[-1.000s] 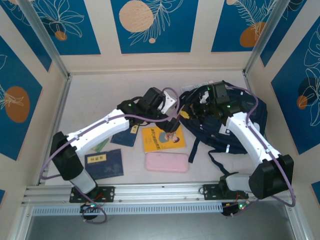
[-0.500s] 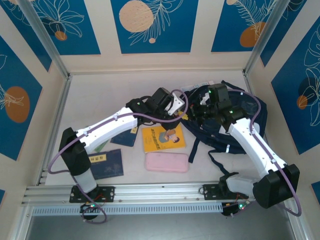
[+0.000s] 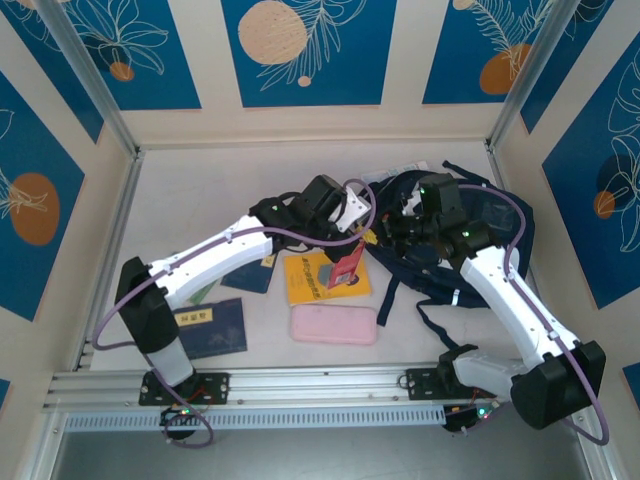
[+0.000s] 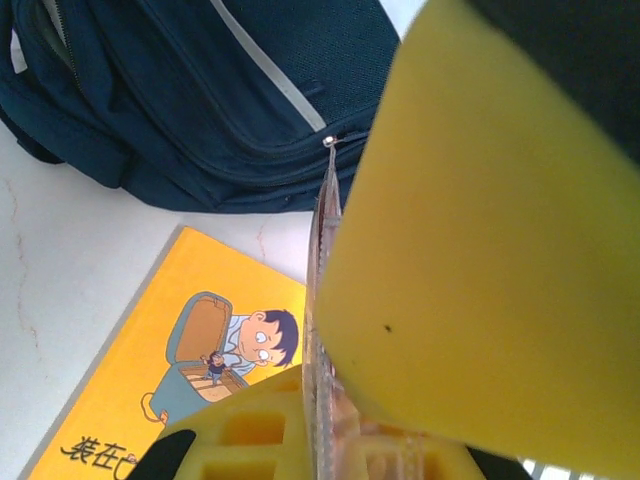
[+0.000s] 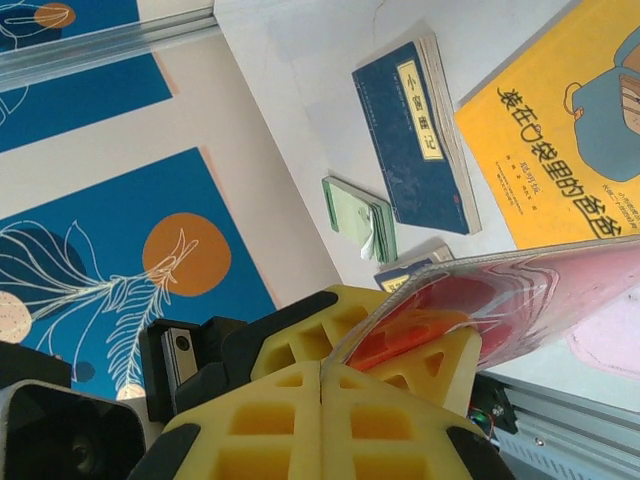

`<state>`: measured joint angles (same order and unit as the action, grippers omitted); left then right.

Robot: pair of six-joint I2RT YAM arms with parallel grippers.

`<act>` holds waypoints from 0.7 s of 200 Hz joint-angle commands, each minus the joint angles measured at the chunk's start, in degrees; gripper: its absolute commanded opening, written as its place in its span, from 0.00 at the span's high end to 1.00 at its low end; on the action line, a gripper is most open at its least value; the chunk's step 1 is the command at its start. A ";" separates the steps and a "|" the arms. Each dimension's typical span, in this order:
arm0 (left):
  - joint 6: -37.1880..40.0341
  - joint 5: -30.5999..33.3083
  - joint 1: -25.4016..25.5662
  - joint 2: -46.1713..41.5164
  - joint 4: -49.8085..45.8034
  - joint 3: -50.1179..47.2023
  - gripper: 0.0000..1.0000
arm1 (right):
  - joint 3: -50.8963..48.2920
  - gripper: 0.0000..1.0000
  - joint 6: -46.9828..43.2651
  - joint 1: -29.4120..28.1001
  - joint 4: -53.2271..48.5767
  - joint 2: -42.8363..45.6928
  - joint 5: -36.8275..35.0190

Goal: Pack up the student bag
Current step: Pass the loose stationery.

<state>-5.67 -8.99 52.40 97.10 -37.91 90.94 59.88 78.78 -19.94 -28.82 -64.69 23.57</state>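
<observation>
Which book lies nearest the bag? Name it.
The yellow book with the cartoon boy: it lies close beside the bag, while both navy books lie farther left.

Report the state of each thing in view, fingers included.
left fingers: shut on the red folder.
right fingers: shut.
red folder: gripped, over the yellow book.
yellow book: closed, flat, cover up.
student bag: lying on the table.
navy booklet: closed, flat.
pink case: lying flat.

Light: bright, even, seemingly from overhead.
Shadows: soft and faint around the yellow book (image 3: 318, 280).
Glare: wavy sheen on the red sleeve (image 5: 520, 290) beside the book.
Focus: finger pad (image 4: 480, 250) beside the book blurred; book sharp.
</observation>
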 commanded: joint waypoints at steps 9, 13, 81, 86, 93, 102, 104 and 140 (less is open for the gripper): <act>-2.62 -0.15 -0.17 -3.30 0.62 -1.34 1.00 | 2.57 0.68 -6.16 0.66 -5.22 1.77 -2.18; -3.10 0.13 -0.38 -3.66 0.79 -1.60 1.00 | 3.09 0.63 -7.36 1.04 -6.26 1.97 -2.90; -38.21 -1.89 -8.72 -16.82 22.83 -16.82 1.00 | -7.61 0.46 -14.85 8.83 -3.38 13.47 -1.49; -41.43 -1.66 -9.08 -17.90 25.36 -18.47 1.00 | -9.12 0.46 -14.53 8.88 -1.99 14.55 -0.94; -46.52 -1.64 -9.59 -19.46 29.85 -21.36 1.00 | -11.06 0.45 -13.70 8.83 -0.17 16.19 -0.85; -52.33 -1.28 -10.00 -21.25 36.57 -25.20 1.00 | -13.83 0.41 -12.16 8.50 3.16 18.27 -0.51; -53.68 -1.05 -9.96 -21.71 37.93 -25.85 1.00 | -14.37 0.40 -11.68 8.40 3.99 18.63 -0.36; -64.57 2.53 -10.04 -25.55 45.57 -30.79 1.00 | -22.93 0.33 -0.88 6.33 19.72 20.04 3.98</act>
<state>-57.19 -8.75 42.59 73.87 -3.81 61.73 40.40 70.24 -11.84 -22.63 -45.06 23.09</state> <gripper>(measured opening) 0.064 0.652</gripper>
